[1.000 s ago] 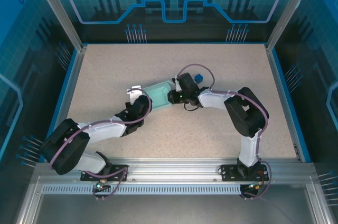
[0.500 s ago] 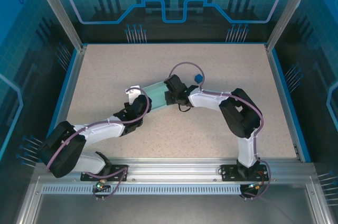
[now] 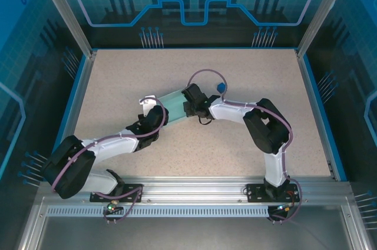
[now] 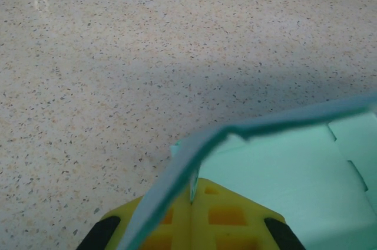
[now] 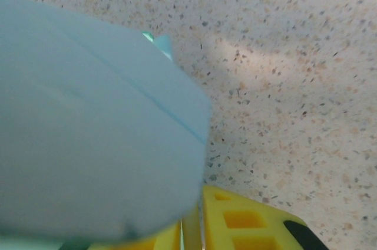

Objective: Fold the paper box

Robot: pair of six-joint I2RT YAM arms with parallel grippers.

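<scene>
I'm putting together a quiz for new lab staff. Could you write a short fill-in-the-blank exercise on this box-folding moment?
1. The left gripper is ____ on an edge of the paper box.
2. The right gripper has fingers coloured ____.
3. The small dark blue cube lies on the table close beside the ____ arm.

Missing words: shut; yellow; right.
</scene>
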